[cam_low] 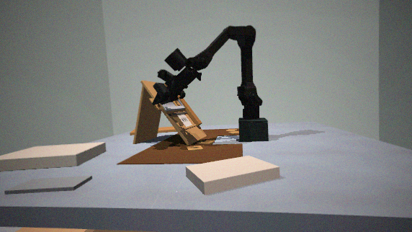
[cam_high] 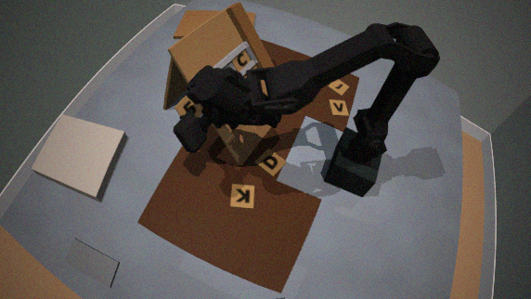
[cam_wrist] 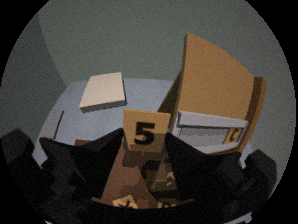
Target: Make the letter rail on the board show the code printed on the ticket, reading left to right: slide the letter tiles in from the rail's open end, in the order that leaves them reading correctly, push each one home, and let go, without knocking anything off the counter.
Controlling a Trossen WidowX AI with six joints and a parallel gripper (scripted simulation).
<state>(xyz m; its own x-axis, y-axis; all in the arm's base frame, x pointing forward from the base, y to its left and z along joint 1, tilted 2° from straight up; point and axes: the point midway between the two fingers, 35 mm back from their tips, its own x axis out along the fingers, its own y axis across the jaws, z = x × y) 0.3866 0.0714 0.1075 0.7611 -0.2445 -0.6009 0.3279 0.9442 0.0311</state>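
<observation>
The tilted wooden board (cam_high: 204,46) (cam_low: 147,119) (cam_wrist: 215,75) carries the pale letter rail (cam_wrist: 200,120). The C tile (cam_high: 241,59) (cam_wrist: 233,135) sits in the rail toward its far end, right in the wrist view. My gripper (cam_high: 197,110) (cam_wrist: 144,133) is shut on the 5 tile (cam_high: 186,105) (cam_wrist: 144,120), held upright in the wrist view just outside the rail's left end. A gap shows between 5 and C. The ticket (cam_low: 185,120) is on the board below the rail; its print is unreadable. The K (cam_high: 242,196), D (cam_high: 271,163), V (cam_high: 339,108) and J (cam_high: 339,86) tiles lie loose.
A brown mat (cam_high: 223,232) (cam_low: 151,158) lies under the board and loose tiles. A pale block (cam_high: 79,155) (cam_low: 54,153) (cam_wrist: 104,91) and a thin grey plate (cam_high: 93,260) (cam_low: 48,184) lie to the left of it. Another pale block (cam_low: 232,171) is near the front. An orange slab (cam_high: 190,20) lies behind the board.
</observation>
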